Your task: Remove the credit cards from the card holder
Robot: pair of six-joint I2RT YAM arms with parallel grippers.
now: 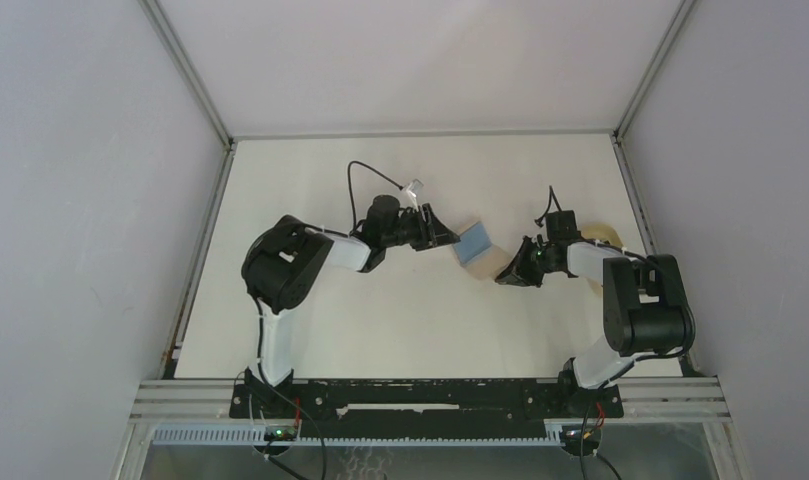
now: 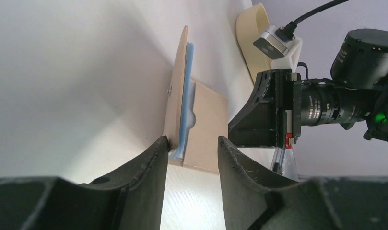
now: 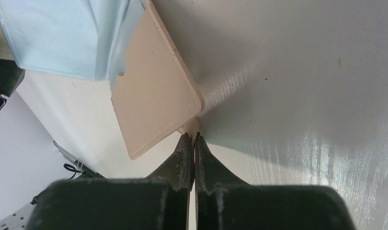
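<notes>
From the left: the left gripper (image 2: 192, 152) has its jaws partway apart, straddling the near end of the light blue card (image 2: 186, 96) rather than pinching it; one finger (image 2: 156, 158) touches the card's corner and the flap beside it, the other stands just clear. The card sits in the fold of the open card holder (image 2: 208, 125), between the two grippers, and pokes out towards the left arm; whether the holder rests on the table or hangs just above it we cannot tell. Here we judge the first risk: if the jaws close as they stand, they could catch the flap along with the card, and a pull would drag the whole holder; a closing slightly off could push the card back in or bend its corner. Further right, the right gripper (image 3: 192, 140) is clamped tight on one small corner of the holder; so slim a hold could slip or let the holder swivel under a tug. We can make out no black card; if one hides behind the blue, it might slide out with it and fall. The tan oval tray (image 1: 602, 233) lies just beyond the right wrist, near enough to be knocked.

The table (image 1: 380, 330) is plain white, smooth, faintly glossy; grey walls (image 1: 80, 200) close in on both sides, with metal posts (image 1: 185, 70) at the back corners.
</notes>
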